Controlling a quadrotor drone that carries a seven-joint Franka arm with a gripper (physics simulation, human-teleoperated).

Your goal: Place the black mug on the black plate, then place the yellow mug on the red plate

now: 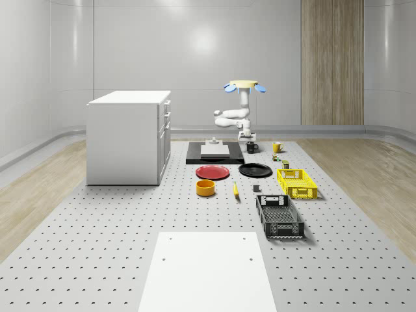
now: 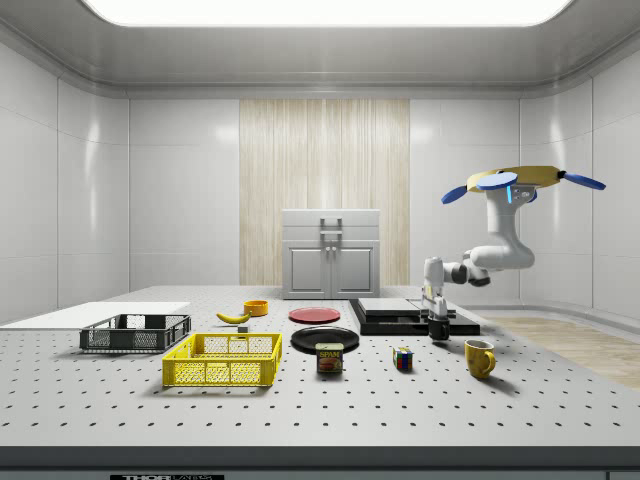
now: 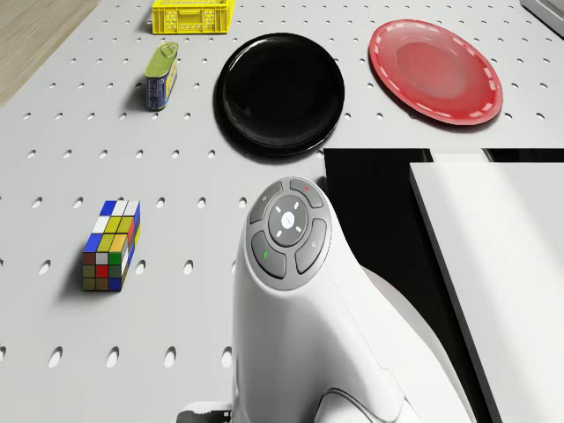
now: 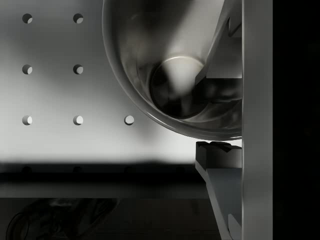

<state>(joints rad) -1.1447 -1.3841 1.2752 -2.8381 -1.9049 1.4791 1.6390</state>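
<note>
With the drone hovering beyond the table's far edge, I see the gripper straddling the black mug's rim, one finger inside, not clearly clamped.

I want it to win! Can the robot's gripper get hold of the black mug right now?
Probably yes. The gripper is right down at the black mug, one finger inside it and one outside its rim. Nothing blocks it while the drone hovers above.

Simulated robotics lab: perforated optical-breadboard worktop, bare grey panelled walls, white cabinet, test props like crates.
</note>
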